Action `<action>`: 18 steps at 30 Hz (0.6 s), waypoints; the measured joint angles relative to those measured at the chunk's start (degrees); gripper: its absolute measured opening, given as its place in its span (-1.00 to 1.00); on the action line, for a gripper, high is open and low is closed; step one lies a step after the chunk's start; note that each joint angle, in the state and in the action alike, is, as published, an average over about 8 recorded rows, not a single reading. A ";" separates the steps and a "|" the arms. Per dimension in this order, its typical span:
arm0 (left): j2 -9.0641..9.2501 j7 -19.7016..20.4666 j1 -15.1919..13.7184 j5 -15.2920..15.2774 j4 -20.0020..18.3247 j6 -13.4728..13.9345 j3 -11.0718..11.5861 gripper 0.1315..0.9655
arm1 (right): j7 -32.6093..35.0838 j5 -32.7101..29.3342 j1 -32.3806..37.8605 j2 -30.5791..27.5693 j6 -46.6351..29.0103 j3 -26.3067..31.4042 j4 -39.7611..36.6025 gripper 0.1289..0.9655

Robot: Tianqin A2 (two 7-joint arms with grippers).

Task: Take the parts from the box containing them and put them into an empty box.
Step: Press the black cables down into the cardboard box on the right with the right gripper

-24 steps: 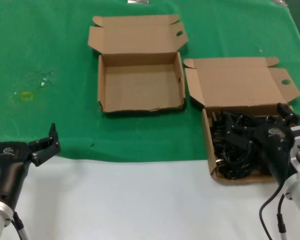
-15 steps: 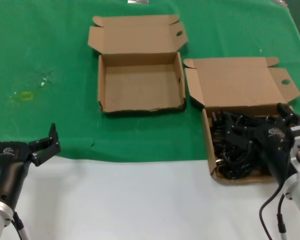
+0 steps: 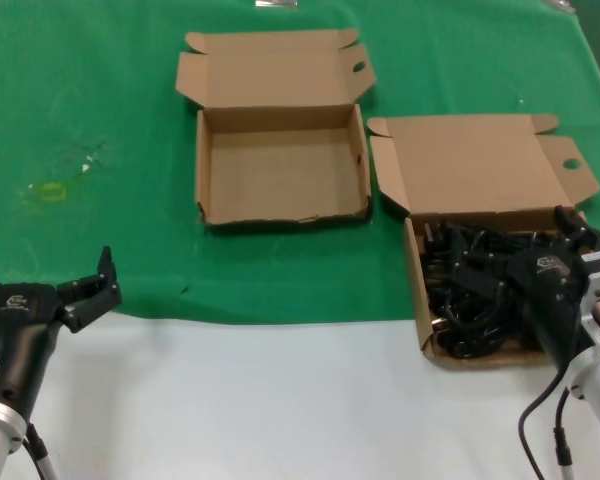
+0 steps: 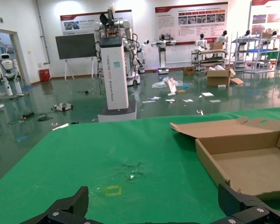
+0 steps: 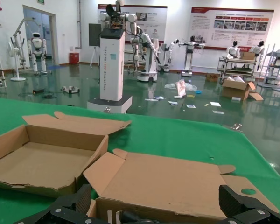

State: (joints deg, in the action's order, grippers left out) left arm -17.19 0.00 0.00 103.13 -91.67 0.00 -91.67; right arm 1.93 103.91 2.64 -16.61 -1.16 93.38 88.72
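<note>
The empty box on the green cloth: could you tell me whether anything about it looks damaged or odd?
Yes: the empty box has a wavy front wall with small white nicks along its edge, so it looks worn. Otherwise it sits open and flat with nothing inside it.

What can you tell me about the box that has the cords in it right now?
The box with the cords is a shallow brown cardboard mailer sitting at the green mat's near edge, right of the empty box. Its hinged lid lies folded back flat, with side tabs and a finger hole. Tangled black cords fill the tray. The right end effector is open over the cords; contact cannot be judged.
</note>
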 joint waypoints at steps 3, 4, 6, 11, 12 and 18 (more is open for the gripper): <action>0.00 0.00 0.00 0.00 0.00 0.00 0.00 1.00 | 0.00 0.00 0.00 0.00 0.00 0.00 0.00 1.00; 0.00 0.00 0.00 0.00 0.00 0.00 0.00 1.00 | 0.00 0.00 0.00 0.00 0.00 0.00 0.00 1.00; 0.00 0.00 0.00 0.00 0.00 0.00 0.00 1.00 | 0.00 0.00 0.00 0.00 0.00 0.00 0.00 1.00; 0.00 0.00 0.00 0.00 0.00 0.00 0.00 1.00 | 0.00 0.00 0.00 0.00 0.00 0.00 0.00 1.00; 0.00 0.00 0.00 0.00 0.00 0.00 0.00 1.00 | 0.00 0.00 0.00 0.00 0.00 0.00 0.00 1.00; 0.00 0.00 0.00 0.00 0.00 0.00 0.00 1.00 | 0.00 0.00 0.00 0.00 0.00 0.00 0.00 1.00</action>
State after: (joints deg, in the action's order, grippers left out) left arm -17.19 0.00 0.00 103.13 -91.67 0.00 -91.67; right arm 1.93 103.91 2.64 -16.61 -1.16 93.38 88.72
